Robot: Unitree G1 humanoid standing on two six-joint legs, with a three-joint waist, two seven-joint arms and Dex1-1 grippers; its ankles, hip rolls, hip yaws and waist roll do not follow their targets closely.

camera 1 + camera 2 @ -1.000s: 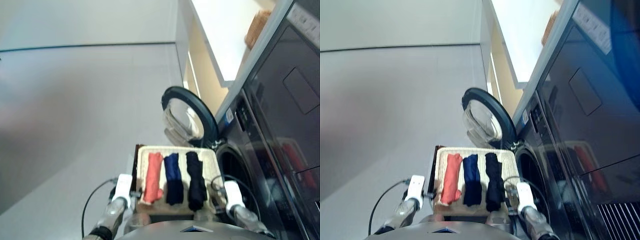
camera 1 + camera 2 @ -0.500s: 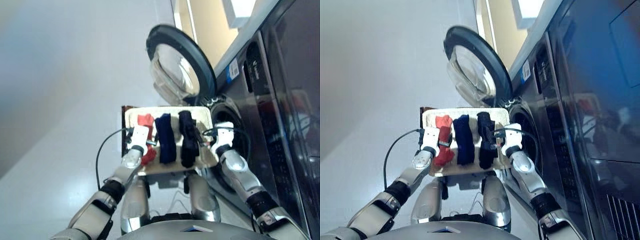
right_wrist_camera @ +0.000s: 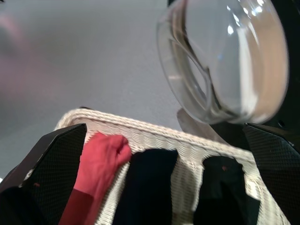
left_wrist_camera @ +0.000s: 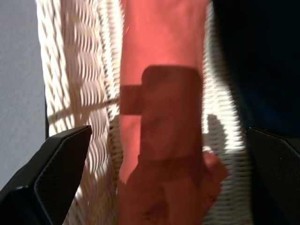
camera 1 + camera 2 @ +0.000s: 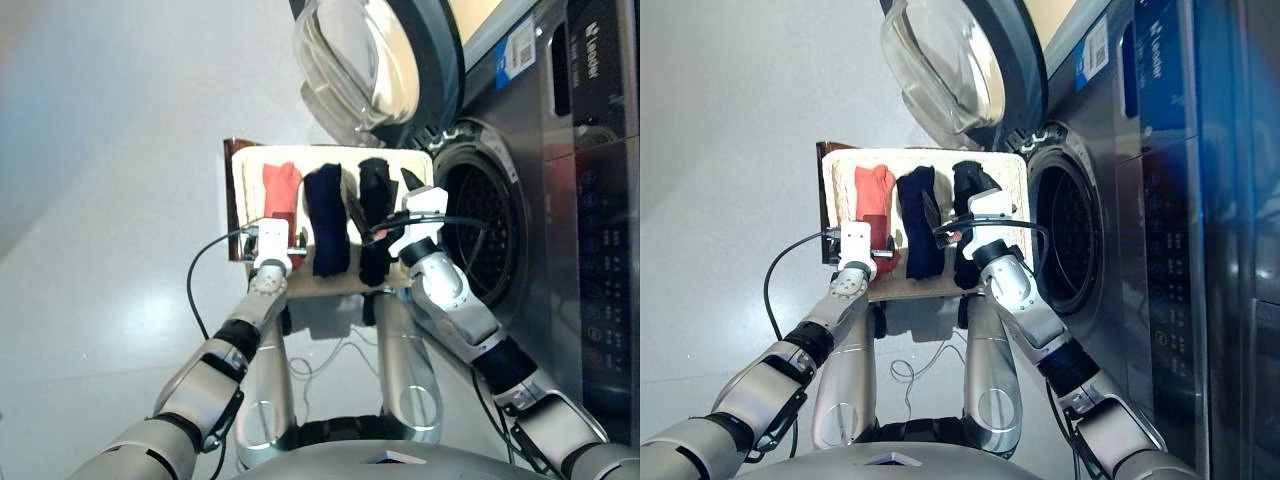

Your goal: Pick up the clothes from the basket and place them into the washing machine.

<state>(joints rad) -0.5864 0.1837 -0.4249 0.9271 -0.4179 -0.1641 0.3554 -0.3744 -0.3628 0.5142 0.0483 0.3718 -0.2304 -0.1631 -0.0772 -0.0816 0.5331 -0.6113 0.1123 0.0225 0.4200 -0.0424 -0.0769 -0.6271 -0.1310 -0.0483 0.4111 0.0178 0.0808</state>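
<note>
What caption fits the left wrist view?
Open left gripper poised over the orange-red garment lying in the cream wicker basket, beside the navy one.

The basket (image 5: pixel 245 180) is showing rough cream woven wicker, while the orange-red roll (image 4: pixel 164 93), the navy roll (image 5: pixel 326 222) and the black roll (image 5: pixel 374 215) are looking like soft matt cloth. The washing machine (image 5: pixel 560 220) is gleaming with smooth dark panels, a perforated metal drum (image 5: pixel 485 235) and a glossy glass door (image 5: pixel 360 55).

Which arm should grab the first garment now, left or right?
Probably left. The left gripper hangs right over the orange-red garment, open fingers either side. The right gripper, also open, looks across the basket above the black garment.
</note>
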